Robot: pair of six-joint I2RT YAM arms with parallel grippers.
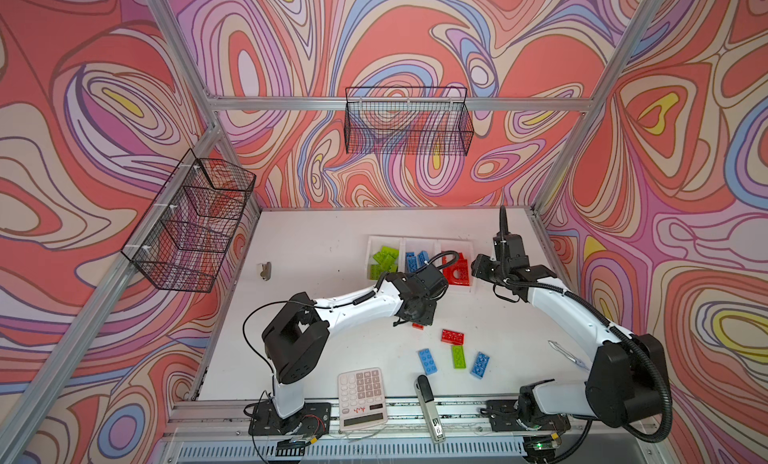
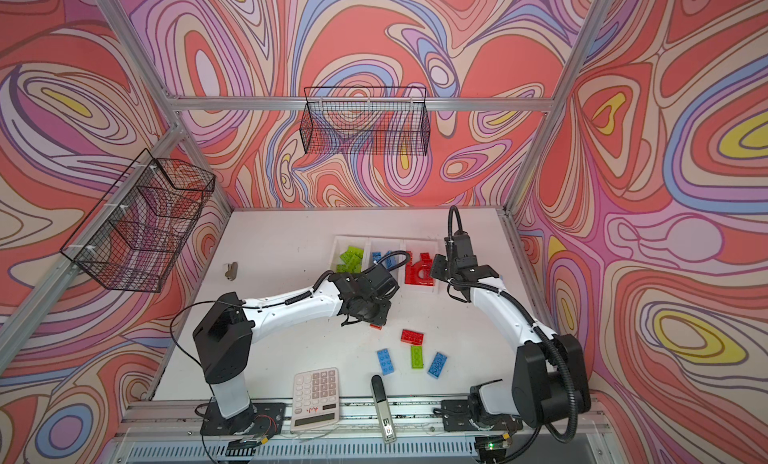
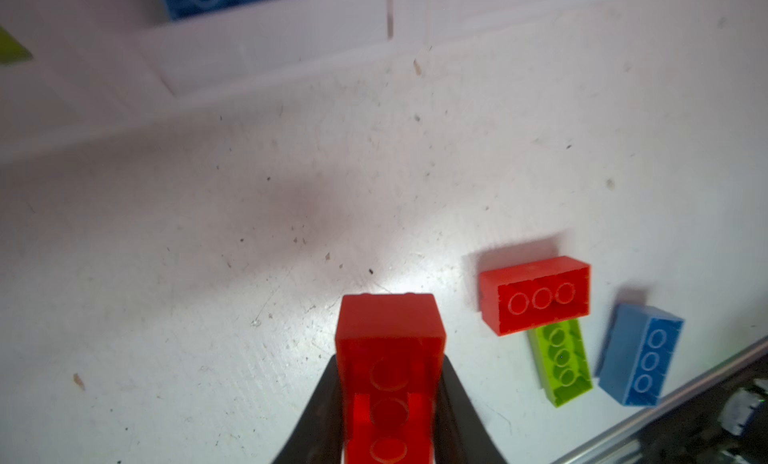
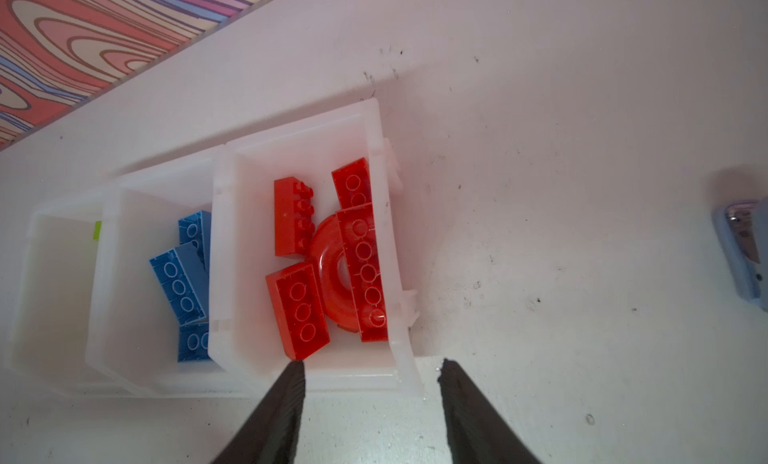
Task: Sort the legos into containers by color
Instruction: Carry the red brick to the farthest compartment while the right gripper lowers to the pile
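Containers (image 1: 415, 244) at rear w/ legos (image 1: 384, 256) inside, loose legos (image 1: 453, 336) in front, calc (image 1: 362, 397) left of stapler (image 1: 428, 403) (front edge)

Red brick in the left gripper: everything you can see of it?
The red brick is glossy plastic, rectangular, hollow underside toward the wrist camera with three round tubes showing; stud tips peek past its far edge. The left gripper pinches its long sides between dark fingers. It is over the white table, apart from the loose bricks; lifted, not resting.
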